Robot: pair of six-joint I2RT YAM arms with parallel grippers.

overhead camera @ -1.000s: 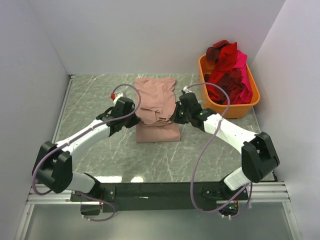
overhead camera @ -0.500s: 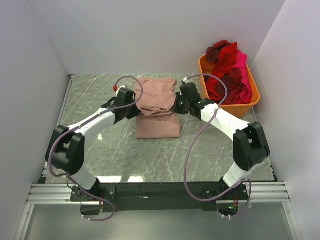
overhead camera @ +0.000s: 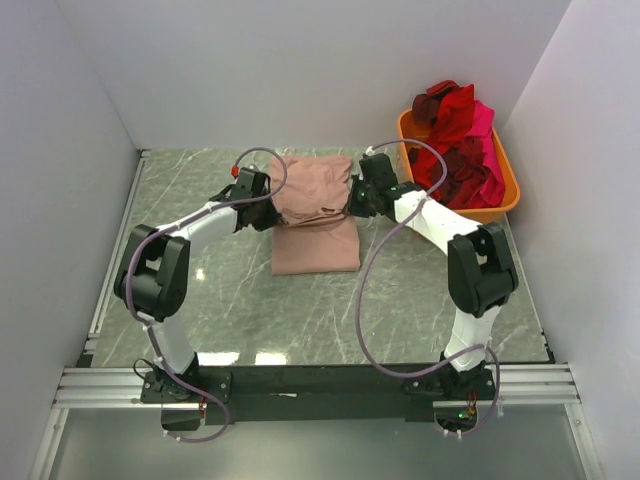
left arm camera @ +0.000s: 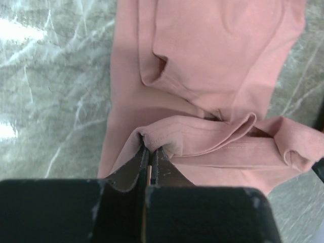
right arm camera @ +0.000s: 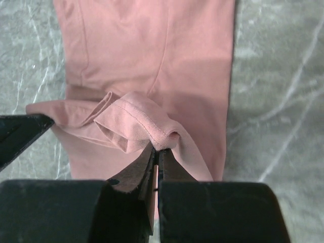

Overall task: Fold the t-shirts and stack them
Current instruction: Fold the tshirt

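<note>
Left side first: our left hand (left arm camera: pixel 150 149) is clamped tight on a doubled-over hem at the left edge of the dusty pink t-shirt (overhead camera: pixel 318 250). That shirt sits mid-counter (overhead camera: pixel 200 290), a bit nearer the far edge, with its lower layer lying flat. The pinched hem is raised above that layer and sags in a few creases between the two grips. On the shirt's right edge, our right hand (right arm camera: pixel 156 150) is pinched shut on the matching corner of the same hem.

We reckon we're mid-fold. To do it well, we'd move both hands at the same height and pace and pull gently apart so the sag goes. Then we'd line the hem up square with the layer underneath and let go only once the cloth is down. Both pinches look thin, so no jerking.

The other t-shirts (overhead camera: pixel 458 135) (red, maroon, hot pink) wait piled in the orange tub (overhead camera: pixel 470 222) at the far right corner.
</note>
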